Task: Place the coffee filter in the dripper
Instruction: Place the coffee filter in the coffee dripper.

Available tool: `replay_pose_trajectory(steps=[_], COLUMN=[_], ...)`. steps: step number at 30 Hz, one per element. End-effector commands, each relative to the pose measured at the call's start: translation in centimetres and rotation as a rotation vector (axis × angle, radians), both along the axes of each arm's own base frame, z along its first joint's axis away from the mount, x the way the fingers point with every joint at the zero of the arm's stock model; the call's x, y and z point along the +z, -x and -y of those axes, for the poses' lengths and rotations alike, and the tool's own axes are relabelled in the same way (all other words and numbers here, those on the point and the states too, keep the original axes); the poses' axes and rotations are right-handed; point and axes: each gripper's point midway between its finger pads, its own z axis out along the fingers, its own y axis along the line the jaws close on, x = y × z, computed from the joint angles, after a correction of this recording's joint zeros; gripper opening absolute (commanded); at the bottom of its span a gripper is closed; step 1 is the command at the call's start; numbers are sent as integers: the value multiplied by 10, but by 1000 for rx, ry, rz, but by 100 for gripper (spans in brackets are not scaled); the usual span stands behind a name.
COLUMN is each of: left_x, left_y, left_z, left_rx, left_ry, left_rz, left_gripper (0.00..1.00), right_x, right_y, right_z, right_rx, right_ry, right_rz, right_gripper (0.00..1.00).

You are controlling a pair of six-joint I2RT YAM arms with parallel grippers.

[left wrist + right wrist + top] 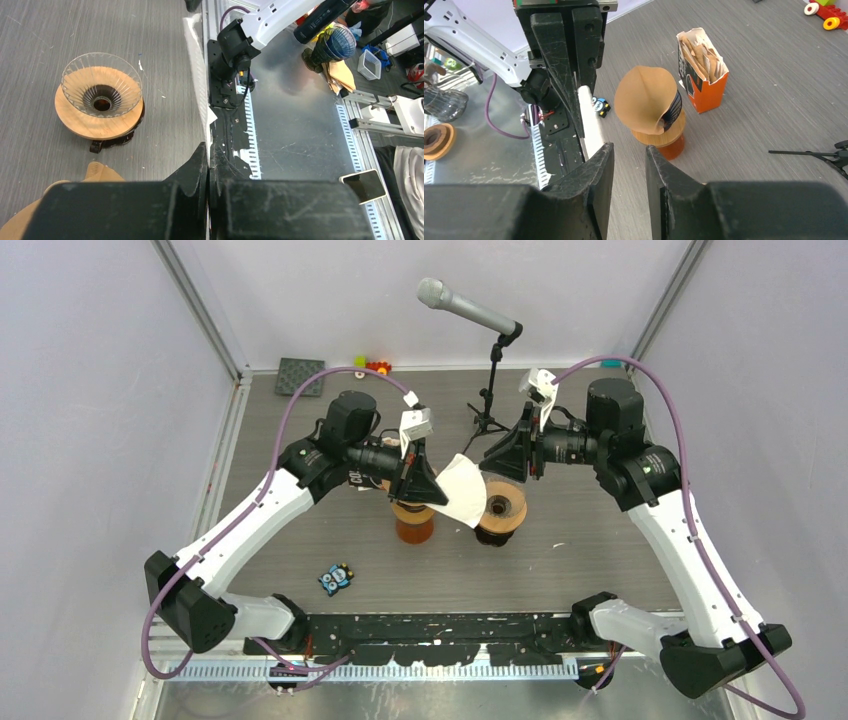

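My left gripper (428, 480) is shut on a white coffee filter (462, 492) and holds it in the air just left of the dripper (502, 508). The dripper is a clear ribbed glass cone on a wooden ring (100, 95). In the left wrist view the filter (199, 75) shows edge-on, running out from between my closed fingers (208, 156). My right gripper (503, 456) is open and empty, hovering just behind the dripper; its gripper (629, 150) shows a clear gap between the fingers. The white filter (591, 117) also shows in the right wrist view.
A brown filter (646, 100) sits on an amber stand (413, 524) under my left gripper. An orange box of filters (702, 75) stands behind it. A microphone stand (488, 410) is at the back, an owl toy (337, 578) in front, and a black mat (298, 375) at the far left.
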Motion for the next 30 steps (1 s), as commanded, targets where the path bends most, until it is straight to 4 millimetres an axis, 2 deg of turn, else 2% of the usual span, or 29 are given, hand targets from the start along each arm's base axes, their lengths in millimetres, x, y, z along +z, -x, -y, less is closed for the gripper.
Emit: replay_pose_trajectory(steps=[1, 7, 15, 30], left_x=[10, 9, 10, 11], left_y=[4, 3, -3, -4], left_z=[-1, -1, 2, 5], left_rx=[-21, -15, 3, -11], left_ry=[22, 19, 12, 17], left_rz=[65, 71, 64, 44], left_gripper=[0, 0, 0, 0], right_x=[21, 22, 12, 2], right_y=[0, 3, 12, 5], right_z=[6, 9, 6, 2], right_rx=[-31, -35, 27, 30], right_ry=[-10, -2, -5, -8], right_rz=[86, 106, 82, 51], right_gripper=[34, 34, 34, 34])
